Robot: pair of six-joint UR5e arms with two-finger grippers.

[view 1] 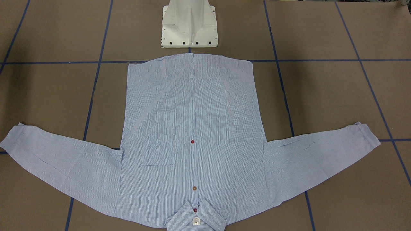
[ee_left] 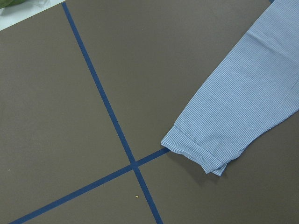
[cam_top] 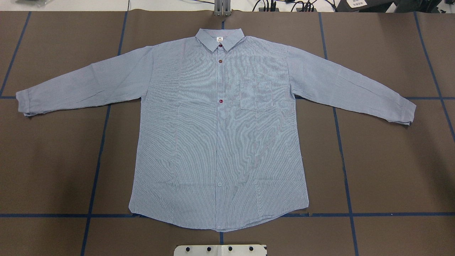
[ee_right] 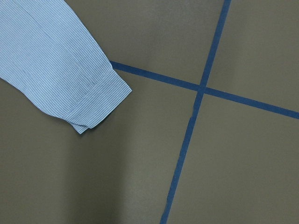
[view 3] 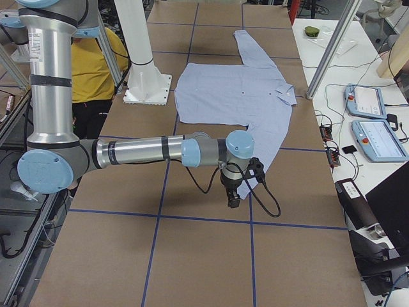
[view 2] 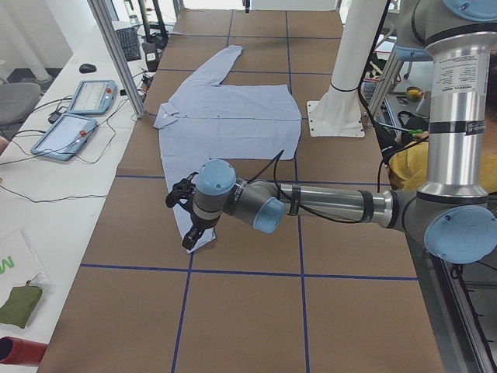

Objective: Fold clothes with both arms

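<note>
One shirt (cam_top: 218,124) lies spread flat and front-up in the middle of the counter (cam_top: 53,160), buttoned down its centre. In the overhead view its collar (cam_top: 220,37) points to 12 o'clock and its curved hem sits at 6 o'clock, just short of the one white pedestal base (view 1: 189,25).

Its two sleeves run outward. One (cam_top: 85,83) goes toward 9 o'clock on the robot's left, the other (cam_top: 352,89) toward 3 o'clock on its right. Both slope slightly toward the hem and each ends in one cuff (cam_top: 25,103) (cam_top: 405,112).

Counted on the front are three dark red-brown buttons (cam_top: 221,101) in the upper half, one pale button (cam_top: 219,184) near the hem, one chest pocket (cam_top: 256,96) and one white neck tag (cam_top: 220,39) inside the collar.

Blue tape lines (cam_top: 99,149) divide the brown counter into squares.

There are two arms, and neither enters the overhead view. The left arm (view 2: 334,206) stretches well above the counter, with the left end effector (view 2: 186,217) hanging by the near cuff. Its wrist camera looks down on that cuff (ee_left: 201,151) at 3 o'clock from one tape crossing.

The right arm (view 3: 140,150) reaches out likewise, with the right end effector (view 3: 233,192) beyond the end of the other sleeve. Its wrist camera shows that cuff (ee_right: 96,102) at 9 o'clock from another crossing.

Whether either end effector is wide or narrow I cannot tell, and no fingers show in the wrist views.

Two handheld screens (view 2: 78,116) lie on the white side desk. A person in yellow (view 3: 96,57) is behind the right arm.
</note>
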